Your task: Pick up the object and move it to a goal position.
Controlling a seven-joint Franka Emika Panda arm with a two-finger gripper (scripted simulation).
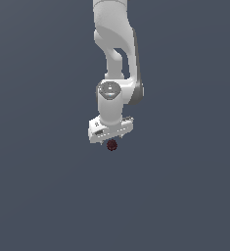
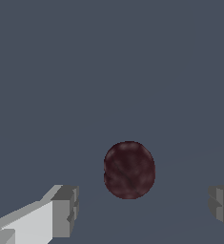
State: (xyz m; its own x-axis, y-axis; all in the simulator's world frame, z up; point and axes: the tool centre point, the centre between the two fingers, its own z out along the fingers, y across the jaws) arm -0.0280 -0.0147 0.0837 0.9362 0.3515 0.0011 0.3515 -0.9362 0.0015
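The object (image 2: pixel 129 169) is a small dark red, speckled ball resting on the grey floor. In the exterior view the object (image 1: pixel 111 145) shows just under the white hand, not covered by it. My gripper (image 2: pixel 142 209) is open, with a wide gap between its grey fingertips (image 2: pixel 66 209); the ball sits between and slightly ahead of them, touching neither. In the exterior view the gripper (image 1: pixel 111 140) hangs straight down from the white arm, right over the ball, its fingers mostly hidden behind the hand.
A plain dark grey surface (image 1: pixel 185 196) spreads all around with nothing else on it. The white arm (image 1: pixel 114 44) comes down from the upper middle of the exterior view.
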